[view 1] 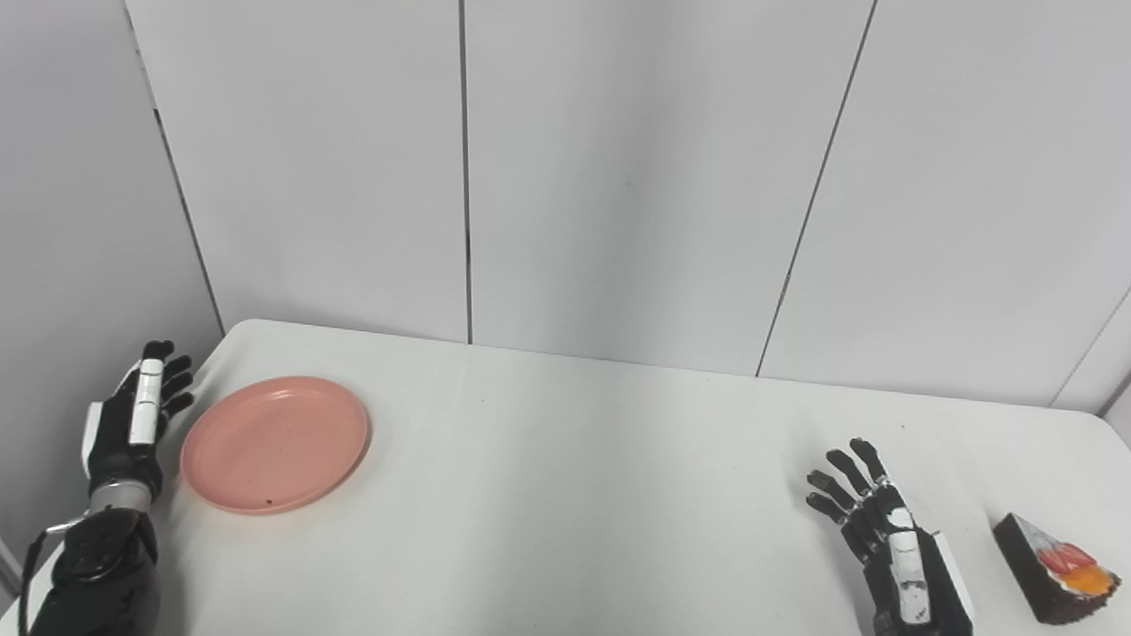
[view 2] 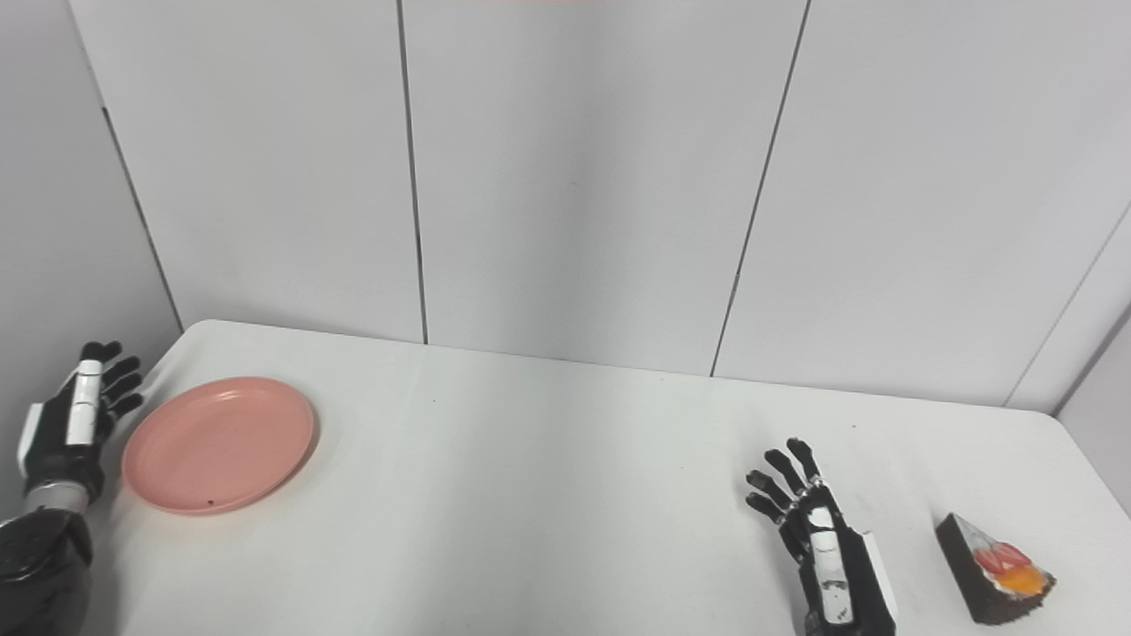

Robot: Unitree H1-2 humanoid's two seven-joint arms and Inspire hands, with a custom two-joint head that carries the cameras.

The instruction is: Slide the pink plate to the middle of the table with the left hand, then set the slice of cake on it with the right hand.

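Your left robot hand [view 1: 132, 424] hangs spread just beside the pink plate [view 1: 275, 444]: light, stiff, slippery, so push its outer rim. Right robot hand [view 1: 892, 548] spread, cake slice [view 1: 1056, 570] untouched.

Bright, even, diffuse lighting; both views are pale and low in contrast. Shadows are soft and faint: a thin one under the plate [view 1: 275, 444] at its near rim, a weak one beside the left hand [view 1: 132, 422] on the table [view 1: 565, 495]. No hard glare. Focus is fairly sharp throughout; wall seams tilt outward toward the frame edges.
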